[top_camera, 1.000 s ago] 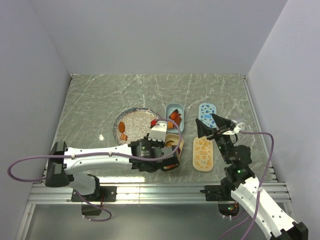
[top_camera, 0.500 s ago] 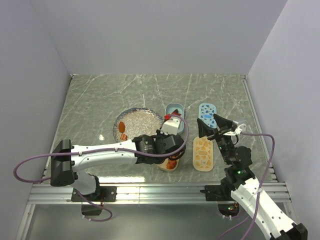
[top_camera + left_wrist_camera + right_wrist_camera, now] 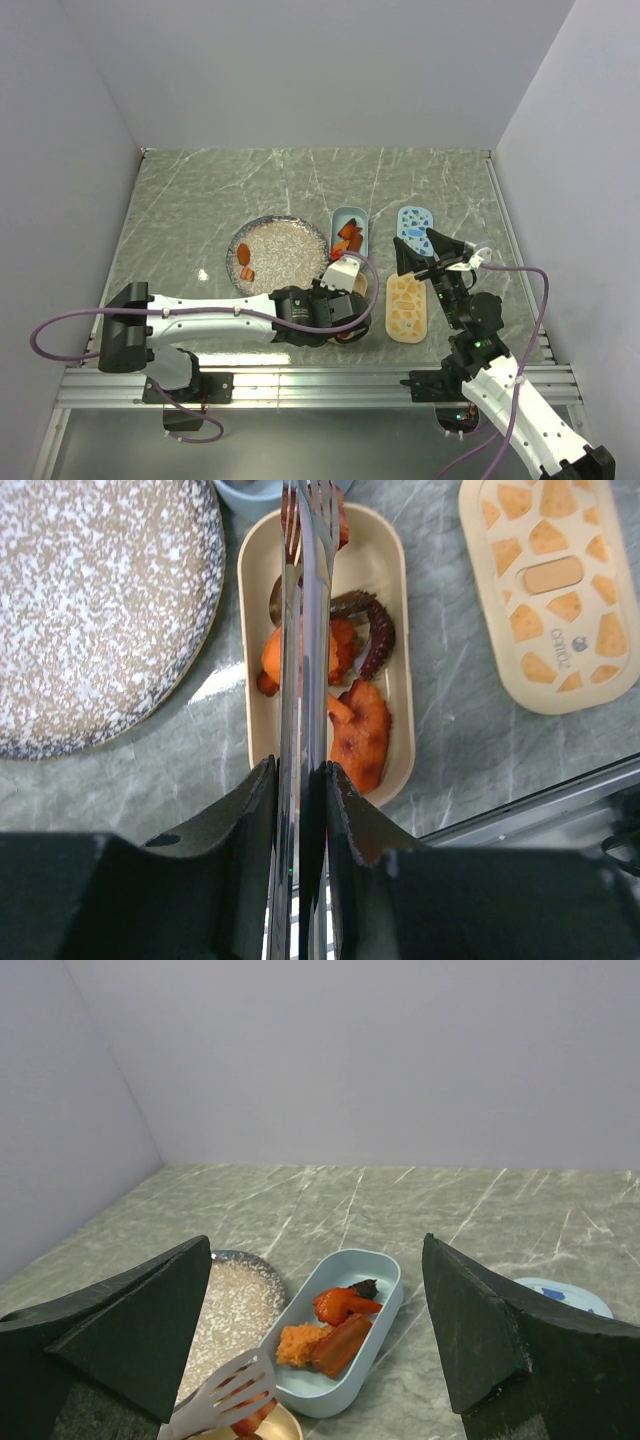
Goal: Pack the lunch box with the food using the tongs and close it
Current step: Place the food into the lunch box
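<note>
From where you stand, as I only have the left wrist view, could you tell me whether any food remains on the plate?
Observer: Yes, two orange chunks lie near the left edge of the plate.
Operator: Thank you. What is in the blue tub?
Observer: The blue tub holds several orange and red pieces and one dark bit.
Operator: And where is the right gripper, please?
Observer: The right gripper hangs open and empty by the cream lid and the blue lid.
</note>
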{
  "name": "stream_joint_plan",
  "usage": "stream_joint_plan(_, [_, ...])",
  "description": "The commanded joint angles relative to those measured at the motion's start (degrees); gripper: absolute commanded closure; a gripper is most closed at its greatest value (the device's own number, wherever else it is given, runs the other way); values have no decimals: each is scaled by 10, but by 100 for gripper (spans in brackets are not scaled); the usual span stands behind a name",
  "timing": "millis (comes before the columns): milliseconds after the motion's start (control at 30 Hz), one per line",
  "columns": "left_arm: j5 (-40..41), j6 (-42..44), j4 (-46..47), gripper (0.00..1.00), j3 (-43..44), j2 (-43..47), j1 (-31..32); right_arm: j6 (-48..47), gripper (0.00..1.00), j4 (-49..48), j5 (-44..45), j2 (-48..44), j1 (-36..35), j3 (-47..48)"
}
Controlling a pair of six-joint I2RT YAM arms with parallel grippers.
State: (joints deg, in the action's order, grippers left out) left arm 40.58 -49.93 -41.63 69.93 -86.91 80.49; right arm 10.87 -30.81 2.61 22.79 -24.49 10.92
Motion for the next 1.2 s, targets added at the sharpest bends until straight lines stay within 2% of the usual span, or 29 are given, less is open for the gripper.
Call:
stream_joint_plan(0, [14, -31, -8, 76, -5, 9, 7, 4, 7, -24, 6, 4, 4, 2])
stream_joint_plan(267, [14, -45, -28, 74, 1, -3, 25, 3, 7, -25, 6, 10, 4, 4])
stream_joint_plan(367, [17, -53, -35, 67, -1, -3, 26, 3, 7, -25, 6, 12, 5, 5])
stream_joint_plan(500, [20, -61, -43, 50, -1, 1, 29, 3, 7, -27, 6, 16, 5, 5])
stream_joint_plan(600, [26, -63, -47, 47, 2, 1, 31, 3, 7, -26, 3, 18, 5, 7])
stream_joint_plan(1033, [112, -84, -90, 57, 35, 39, 34, 2, 7, -29, 0, 20, 6, 7])
stream_joint_plan(1167, [151, -160, -166, 56, 21, 56, 27, 3, 7, -29, -2, 20, 6, 7])
